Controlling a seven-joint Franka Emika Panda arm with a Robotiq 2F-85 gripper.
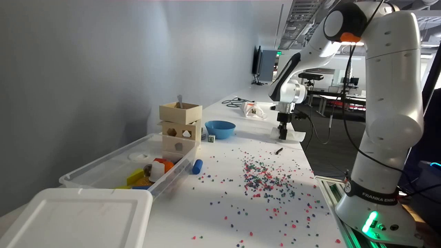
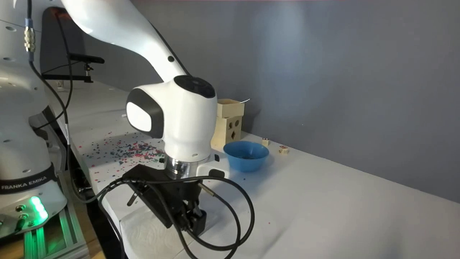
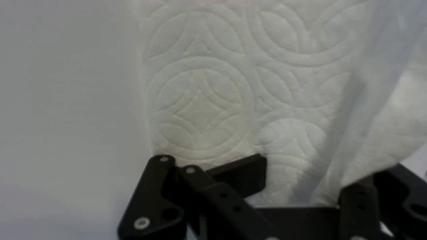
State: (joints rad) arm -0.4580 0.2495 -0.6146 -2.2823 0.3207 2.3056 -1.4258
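Note:
A white paper towel (image 3: 200, 96) with an embossed circle pattern lies on the white table and fills much of the wrist view. It also shows in both exterior views, at the table's edge (image 1: 294, 136) (image 2: 147, 233). My black gripper (image 3: 300, 180) points down at the towel, its fingers shut. The left finger rests at or just above the towel. A raised fold of the towel covers the tip of the right finger. The gripper also shows in both exterior views (image 1: 283, 132) (image 2: 196, 219); its fingertips are hard to see there.
A small black stick (image 1: 279, 151) and scattered red, blue and green beads (image 1: 263, 177) lie nearby. A blue bowl (image 1: 220, 130), stacked wooden boxes (image 1: 181, 120), a clear bin (image 1: 179, 168), a white lid (image 1: 86, 217) and a white bundle (image 1: 253, 110) stand about. Loops of cable (image 2: 248, 201) hang by the gripper.

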